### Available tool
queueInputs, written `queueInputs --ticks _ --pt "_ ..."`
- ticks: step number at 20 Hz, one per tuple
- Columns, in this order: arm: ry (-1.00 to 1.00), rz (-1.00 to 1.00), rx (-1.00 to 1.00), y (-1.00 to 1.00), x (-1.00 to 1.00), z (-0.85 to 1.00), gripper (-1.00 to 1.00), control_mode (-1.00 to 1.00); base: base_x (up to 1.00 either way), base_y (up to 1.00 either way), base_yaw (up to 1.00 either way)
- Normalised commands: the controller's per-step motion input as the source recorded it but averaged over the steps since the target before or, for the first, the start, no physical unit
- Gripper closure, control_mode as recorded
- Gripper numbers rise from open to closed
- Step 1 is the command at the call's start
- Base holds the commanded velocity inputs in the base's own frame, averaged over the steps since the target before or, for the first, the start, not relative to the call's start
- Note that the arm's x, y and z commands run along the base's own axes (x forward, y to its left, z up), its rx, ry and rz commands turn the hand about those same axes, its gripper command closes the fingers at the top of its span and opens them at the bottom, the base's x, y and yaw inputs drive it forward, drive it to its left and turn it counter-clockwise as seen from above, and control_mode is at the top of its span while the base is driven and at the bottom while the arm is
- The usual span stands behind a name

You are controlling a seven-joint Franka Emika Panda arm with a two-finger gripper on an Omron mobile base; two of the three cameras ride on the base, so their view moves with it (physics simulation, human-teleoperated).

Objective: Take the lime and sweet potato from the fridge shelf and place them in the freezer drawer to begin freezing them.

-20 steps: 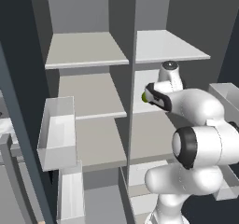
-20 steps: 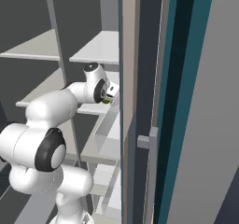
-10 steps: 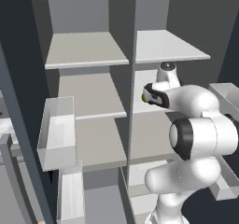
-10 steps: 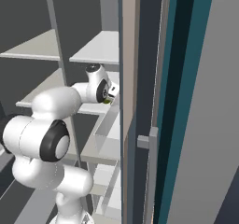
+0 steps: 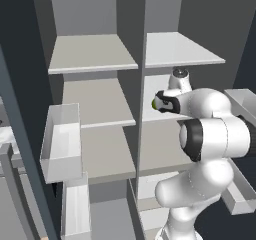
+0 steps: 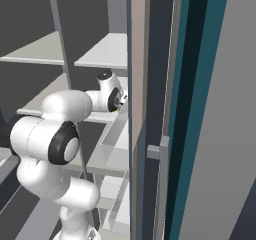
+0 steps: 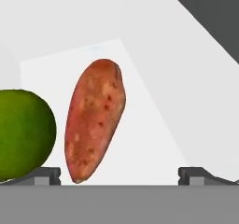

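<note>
Left base view has the white arm [image 5: 210, 134] reaching into the right column of the open cabinet, over the middle fridge shelf [image 5: 150, 111]. Hand view shows the sweet potato [image 7: 94, 119] lying on that pale shelf, between the gripper's [image 7: 119, 174] wide-apart, empty fingertips [image 7: 45, 175], with the lime [image 7: 21, 133] just beside it.

In the hand view the lime [image 7: 21, 134] is cut off by the left edge, so its far side goes unseen. The sweet potato [image 7: 94, 120] ends just above the bottom band at its lower tip. In the left base view the arm covers most of the lime [image 5: 154, 104], leaving a sliver.
</note>
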Motion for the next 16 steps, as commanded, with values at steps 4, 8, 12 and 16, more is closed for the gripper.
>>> queueInputs --ticks 4,8,12,16 --pt "0.0 0.0 0.0 -0.06 0.17 -0.16 -1.0 -1.0 0.0 0.0 0.0" --pt "0.0 0.0 0.0 0.0 0.24 -0.09 -1.0 -1.0 0.0 0.0 0.0" --pt "0.0 0.0 0.0 0.0 0.29 -0.12 -1.0 -1.0 0.0 0.0 0.0" --pt "0.0 0.0 0.0 0.0 0.24 -0.12 -1.0 -1.0 0.0 0.0 0.0"
